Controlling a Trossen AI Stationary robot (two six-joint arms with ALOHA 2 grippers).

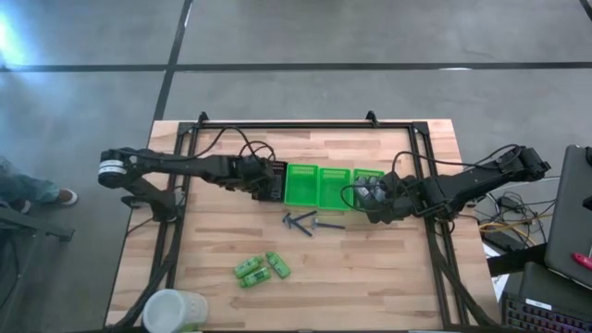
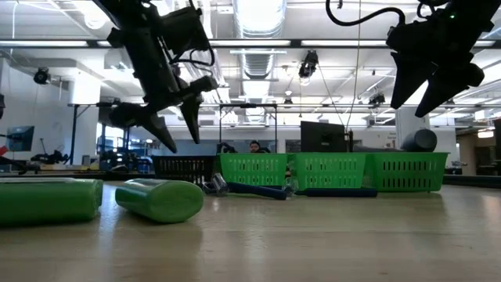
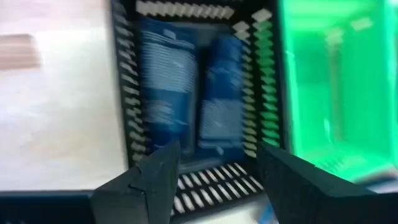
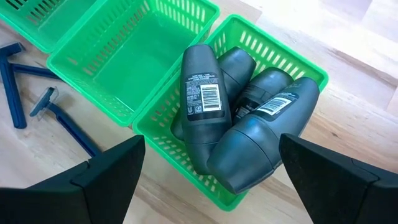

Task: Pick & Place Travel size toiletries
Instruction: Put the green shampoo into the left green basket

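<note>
Grey deodorant bottles (image 4: 233, 118) lie heaped in the green basket (image 4: 166, 132) directly beneath my right gripper (image 4: 211, 180), fingers spread, empty. Beneath my left gripper (image 3: 214, 174), also spread, blue packets (image 3: 189, 99) lie lengthwise in the black tray (image 3: 127, 112). Blue razors (image 1: 305, 223) and green tubes (image 1: 259, 269) rest on the wooden table (image 1: 388, 277), apart from both grippers. Workshop room behind.

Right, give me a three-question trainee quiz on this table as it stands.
1. True or false: the left gripper is open above the black tray.
2. Which tray holds the grey bottles? A: the green tray farthest from the black one; B: the middle green tray.
3. Fill in: the blue razors lie on the ____.

Key: 1 true; 2 A; 3 table.
</note>
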